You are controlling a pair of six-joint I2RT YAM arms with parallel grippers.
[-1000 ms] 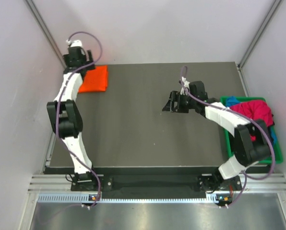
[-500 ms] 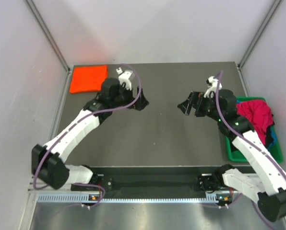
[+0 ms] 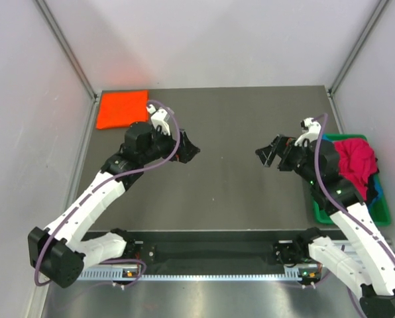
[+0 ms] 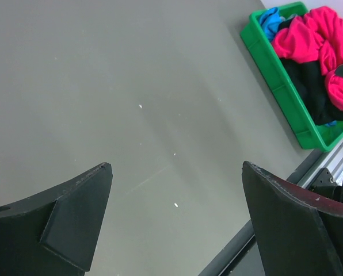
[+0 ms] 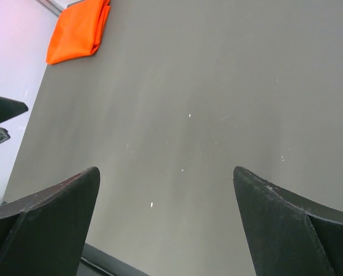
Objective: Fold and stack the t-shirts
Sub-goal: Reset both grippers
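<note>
Vivid orange folded cloth t-shirt (image 3: 122, 109) lies flat in the dark grey table's (image 3: 237, 199) far-left corner, long axis along the far edge. Magenta-red t-shirt (image 3: 355, 163) and blue t-shirt (image 4: 270, 20) are heaped in the green plastic bin (image 4: 288, 99), right side. Left gripper (image 3: 192, 151) and right gripper (image 3: 262, 154) face each other over mid-table, jaws wide apart, empty.

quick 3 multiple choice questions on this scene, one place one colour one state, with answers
1. Where is the folded orange t-shirt? A) far left corner of the table B) table centre C) near right corner
2. What colour is the bin holding the crumpled magenta-red t-shirt? A) green B) yellow C) white
3. How do the left gripper's jaws stand? A) shut on cloth B) open, empty C) shut, empty
1 A, it lies back left in the top view. 2 A, its walls are green. 3 B, bare table shows between wide-apart jaws.
</note>
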